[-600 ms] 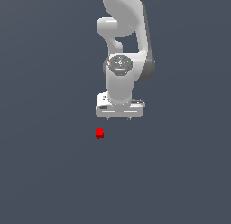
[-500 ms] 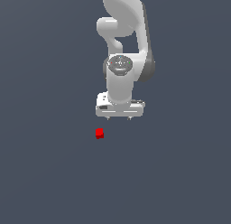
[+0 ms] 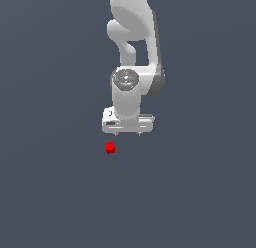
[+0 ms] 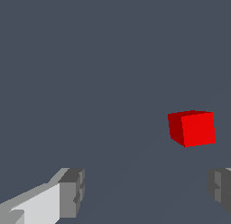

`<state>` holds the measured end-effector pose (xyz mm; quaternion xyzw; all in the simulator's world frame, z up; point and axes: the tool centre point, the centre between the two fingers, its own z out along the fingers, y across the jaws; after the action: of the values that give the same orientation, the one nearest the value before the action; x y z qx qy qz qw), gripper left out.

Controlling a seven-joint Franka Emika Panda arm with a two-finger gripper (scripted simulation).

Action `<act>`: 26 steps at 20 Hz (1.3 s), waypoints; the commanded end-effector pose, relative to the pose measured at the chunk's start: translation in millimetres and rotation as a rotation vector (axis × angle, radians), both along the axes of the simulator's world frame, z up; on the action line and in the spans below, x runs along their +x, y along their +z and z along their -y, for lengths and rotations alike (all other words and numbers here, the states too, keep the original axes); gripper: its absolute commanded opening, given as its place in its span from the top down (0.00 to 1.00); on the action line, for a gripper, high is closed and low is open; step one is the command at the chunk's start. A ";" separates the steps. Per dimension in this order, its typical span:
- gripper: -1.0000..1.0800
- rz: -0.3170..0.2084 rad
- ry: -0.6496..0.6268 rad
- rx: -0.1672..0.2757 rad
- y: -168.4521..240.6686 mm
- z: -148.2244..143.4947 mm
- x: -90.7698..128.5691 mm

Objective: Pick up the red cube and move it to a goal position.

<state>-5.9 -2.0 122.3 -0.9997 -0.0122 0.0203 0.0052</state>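
Item: red cube – on bench, well clear of edges, apart from claw. Item: gripper – released, fingers spread, nothing held. Step: approach, we judge. Next: we'd centre jaws over cube, descend, then clench

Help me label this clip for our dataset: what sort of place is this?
A bare physics-simulation scene, not a real room. The ground is a flat, featureless grey-blue plane, the white Panda arm is smoothly rendered, and the red cube is a plain untextured block lying apart from the open gripper.
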 end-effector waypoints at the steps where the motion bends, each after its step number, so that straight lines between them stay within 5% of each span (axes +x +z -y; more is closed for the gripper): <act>1: 0.04 0.004 0.017 -0.001 -13.3 11.3 0.2; 12: 0.04 0.033 0.115 -0.006 -82.8 69.0 10.6; 22: 0.04 0.041 0.142 -0.007 -102.4 85.4 17.5; 23: 1.00 0.041 0.142 -0.007 -102.4 85.4 17.5; 26: 1.00 0.041 0.142 -0.007 -102.4 85.4 17.5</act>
<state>11.3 -88.3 20.3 -0.9966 -0.0824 0.0002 -0.0003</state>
